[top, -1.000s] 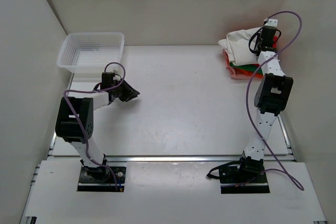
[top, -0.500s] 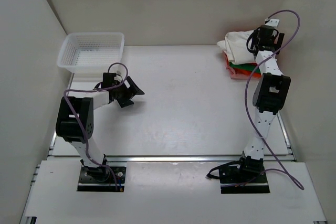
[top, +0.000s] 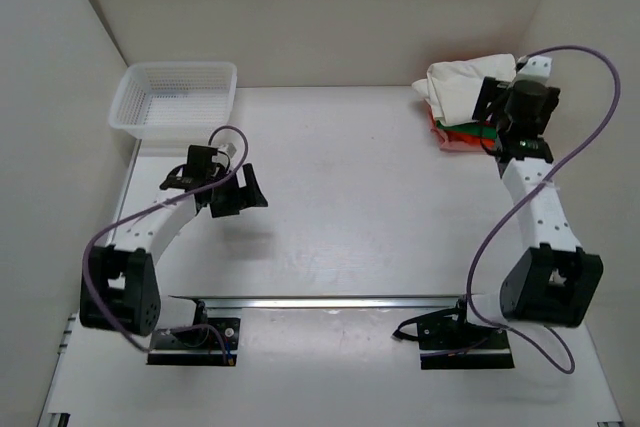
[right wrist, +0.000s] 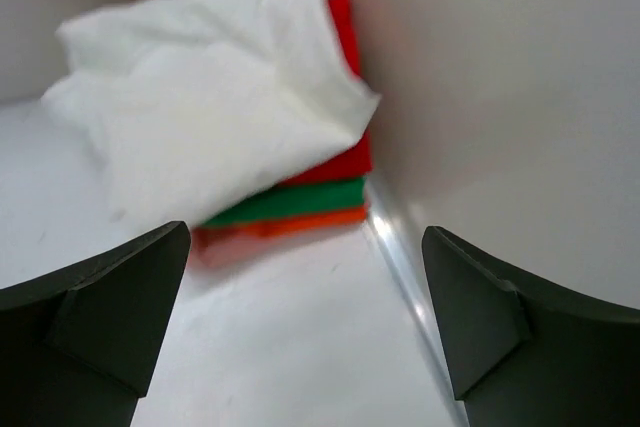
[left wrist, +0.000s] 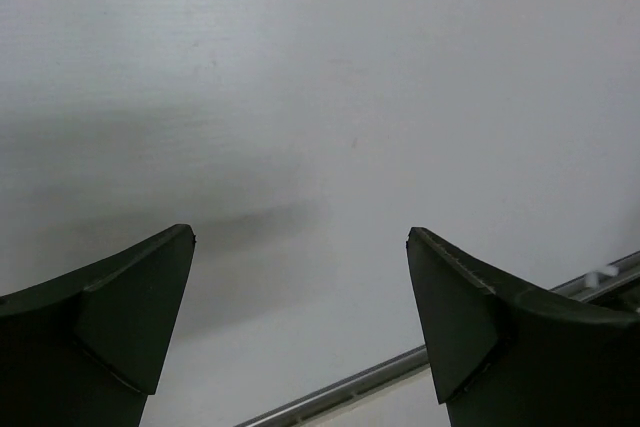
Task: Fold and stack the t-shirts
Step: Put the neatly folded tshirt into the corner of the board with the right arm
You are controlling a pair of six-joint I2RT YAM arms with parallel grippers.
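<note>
The t-shirts lie in a stack in the back right corner. A wrinkled off-white shirt (top: 455, 85) (right wrist: 210, 112) is on top, over a red one (right wrist: 348, 159), a green one (right wrist: 290, 202) and a salmon-orange one (right wrist: 285, 226) at the bottom. My right gripper (top: 488, 119) (right wrist: 305, 230) hangs open just in front of the stack, holding nothing and apart from the cloth. My left gripper (top: 243, 194) (left wrist: 300, 232) is open over bare table at the left, with nothing between its fingers.
A white mesh basket (top: 180, 66) stands at the back left. The side wall (right wrist: 500, 97) runs close along the right of the stack. A metal rail (top: 330, 301) (left wrist: 350, 387) borders the table's near edge.
Both grippers have gone from shut to wide open. The right gripper has let go of the off-white shirt and drawn back from the stack. The left arm has shifted slightly nearer.
</note>
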